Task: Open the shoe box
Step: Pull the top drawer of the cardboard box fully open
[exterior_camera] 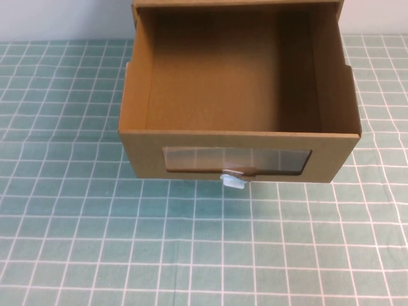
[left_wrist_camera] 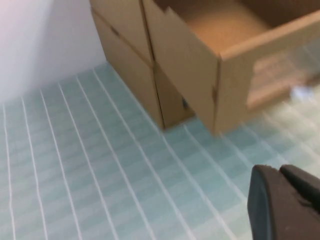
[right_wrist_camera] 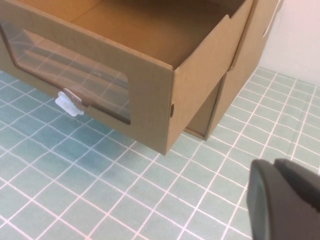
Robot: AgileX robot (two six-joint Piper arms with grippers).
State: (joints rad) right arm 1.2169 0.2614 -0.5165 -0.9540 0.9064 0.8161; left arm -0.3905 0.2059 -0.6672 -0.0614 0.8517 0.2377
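Note:
The cardboard shoe box drawer (exterior_camera: 236, 83) stands pulled out toward me, its brown inside bare. Its front panel has a clear window (exterior_camera: 237, 160) and a small white pull tab (exterior_camera: 233, 180). The drawer (right_wrist_camera: 150, 60) and tab (right_wrist_camera: 68, 103) show in the right wrist view, and the drawer (left_wrist_camera: 220, 45) juts from its outer sleeve (left_wrist_camera: 130, 60) in the left wrist view. My left gripper (left_wrist_camera: 280, 175) is shut, off the drawer's left side above the mat. My right gripper (right_wrist_camera: 274, 167) is shut and holds nothing, off the drawer's right front corner. Neither arm shows in the high view.
A green mat with a white grid (exterior_camera: 191, 242) covers the table around and in front of the box. A pale wall (left_wrist_camera: 30, 45) rises behind the sleeve.

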